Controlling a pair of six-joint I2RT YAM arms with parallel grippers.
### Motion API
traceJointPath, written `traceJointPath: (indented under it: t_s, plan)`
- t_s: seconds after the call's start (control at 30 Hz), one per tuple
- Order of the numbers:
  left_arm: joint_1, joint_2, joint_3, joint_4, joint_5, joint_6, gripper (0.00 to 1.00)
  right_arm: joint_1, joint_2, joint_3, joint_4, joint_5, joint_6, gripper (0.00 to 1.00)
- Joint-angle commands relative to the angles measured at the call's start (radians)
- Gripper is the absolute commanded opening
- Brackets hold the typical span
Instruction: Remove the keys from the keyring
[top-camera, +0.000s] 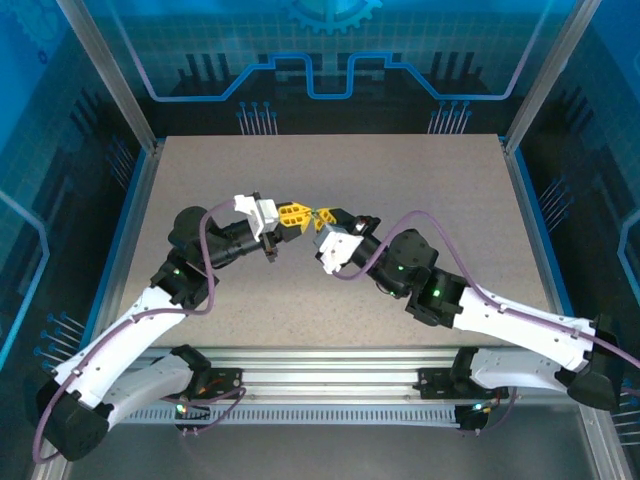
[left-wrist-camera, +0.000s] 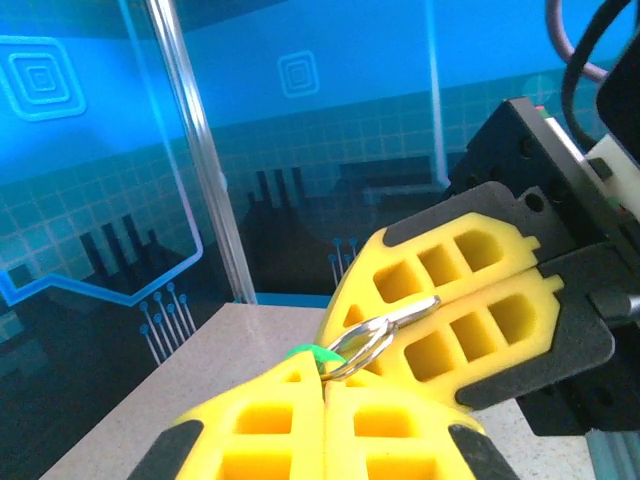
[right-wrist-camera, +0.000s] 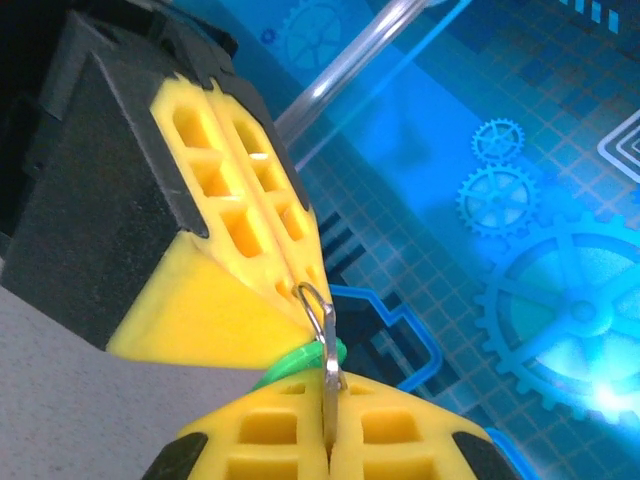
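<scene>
Steel wire of the keyring (left-wrist-camera: 368, 340) shows as a thin loop pinched between two pairs of yellow fingers, held in the air above the table (top-camera: 420, 180). In the top view the two arms meet a little toward 12 o'clock from the table's middle. The left gripper (top-camera: 298, 216) reaches in from 8 o'clock and the right gripper (top-camera: 322, 215) from 4 o'clock, their tips almost touching.

Both grippers are closed. The left wrist view has the left fingers coming up from 6 o'clock, clamped on the lower part of the ring. The right fingers enter from 2 o'clock and are shut on its upper part. A green piece (left-wrist-camera: 308, 353) sits at the ring's 8 o'clock side, right at the left fingertips. Whether it is a key head or a tag I cannot tell.

No keys can be made out clearly, as the fingers hide whatever hangs from the ring. No key lies loose on the table in the top view. My judgement is that no removal is finished. The ring is secured by both sides, and working each key around the coil and off its end remains to be done.
</scene>
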Motion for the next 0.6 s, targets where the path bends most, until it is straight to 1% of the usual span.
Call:
traceJointPath:
  t_s: [0.0,0.03,0.1,0.23,0.27,0.4,0.5,0.57]
  plan:
    - [-0.096,-0.006,0.054,-0.063,0.132,0.047,0.0,0.049,0.109,0.036,0.003,0.032,-0.115,0.0]
    - [-0.101,-0.007,0.052,-0.063,0.131,0.048,0.0,0.055,0.122,0.043,0.01,0.048,-0.126,0.0]
    - [-0.114,-0.009,0.05,-0.07,0.119,0.06,0.0,0.063,0.162,0.083,0.006,0.12,-0.118,0.0]
    - [-0.127,-0.016,0.048,-0.104,0.108,0.083,0.0,0.06,0.163,0.076,0.055,0.162,-0.093,0.0]
    - [-0.127,-0.022,0.044,-0.111,0.112,0.08,0.0,0.05,0.145,0.082,0.016,0.134,-0.052,0.0]
    - [-0.127,-0.046,0.028,-0.135,0.112,0.084,0.0,-0.026,0.049,0.12,-0.231,-0.097,0.178,0.0]
    - [-0.127,-0.057,0.014,-0.13,0.114,0.074,0.0,-0.063,0.041,0.164,-0.328,-0.182,0.284,0.0]
    - [-0.126,-0.056,0.012,-0.133,0.114,0.071,0.0,-0.08,0.037,0.175,-0.347,-0.208,0.342,0.0]
